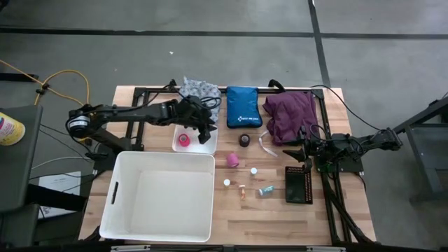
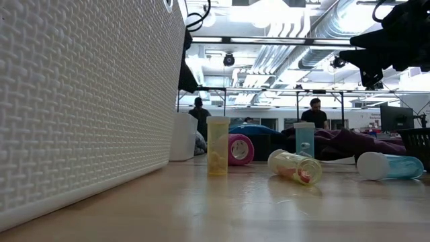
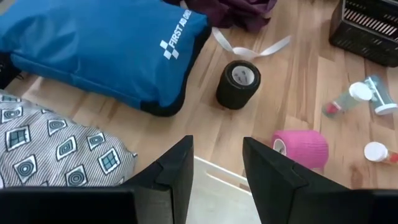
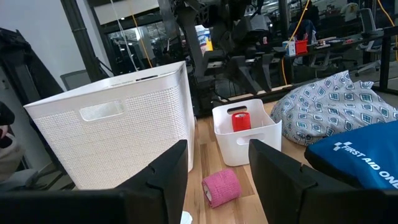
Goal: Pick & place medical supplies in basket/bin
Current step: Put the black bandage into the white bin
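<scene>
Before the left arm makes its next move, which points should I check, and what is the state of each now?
1. Left gripper open and empty: ok.
2. It hangs over the small white bin: ok.
3. One pink roll lies inside that bin: ok.
4. Second pink roll and black roll are still on the table: not ok.
5. Right gripper empty, waiting near the purple cloth: ok.
6. Large white basket holds anything: cannot tell.

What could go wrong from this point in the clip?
1. The left gripper hovers with open, empty fingers over the small white bin, which already holds a pink roll; descending, it might clip the rim.
2. The vials lying on their sides could roll if nudged.
</scene>
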Motion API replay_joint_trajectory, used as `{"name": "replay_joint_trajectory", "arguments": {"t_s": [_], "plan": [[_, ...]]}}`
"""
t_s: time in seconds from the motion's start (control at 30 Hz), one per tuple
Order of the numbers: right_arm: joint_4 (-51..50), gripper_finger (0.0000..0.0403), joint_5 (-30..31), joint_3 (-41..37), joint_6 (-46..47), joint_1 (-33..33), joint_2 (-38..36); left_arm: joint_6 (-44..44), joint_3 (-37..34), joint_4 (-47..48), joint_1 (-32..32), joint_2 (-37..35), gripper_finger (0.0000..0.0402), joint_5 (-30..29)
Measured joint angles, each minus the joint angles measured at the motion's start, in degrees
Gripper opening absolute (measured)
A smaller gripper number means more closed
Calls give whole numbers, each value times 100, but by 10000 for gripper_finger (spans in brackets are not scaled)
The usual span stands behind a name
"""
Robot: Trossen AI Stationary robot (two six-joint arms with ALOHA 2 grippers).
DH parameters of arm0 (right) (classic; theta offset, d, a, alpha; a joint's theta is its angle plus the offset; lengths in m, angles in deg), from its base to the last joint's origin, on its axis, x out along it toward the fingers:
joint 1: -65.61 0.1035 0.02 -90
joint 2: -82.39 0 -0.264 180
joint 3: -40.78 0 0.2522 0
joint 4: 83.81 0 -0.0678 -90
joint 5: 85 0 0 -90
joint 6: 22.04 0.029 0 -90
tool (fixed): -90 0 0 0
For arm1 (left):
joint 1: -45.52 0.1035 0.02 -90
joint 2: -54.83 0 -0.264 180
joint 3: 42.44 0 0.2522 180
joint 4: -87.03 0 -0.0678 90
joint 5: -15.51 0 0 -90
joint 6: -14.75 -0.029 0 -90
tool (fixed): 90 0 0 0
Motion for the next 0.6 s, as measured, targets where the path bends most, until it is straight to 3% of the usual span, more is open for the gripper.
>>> {"name": "replay_joint_trajectory", "arguments": {"t_s": [0.3,0.6], "plan": [[0,158,0,-2,2,-1,0,-4,76,-297,-53,302,133,13],[0,158,0,0,2,0,0,-368,1236,-285,-290,1452,133,176]]}}
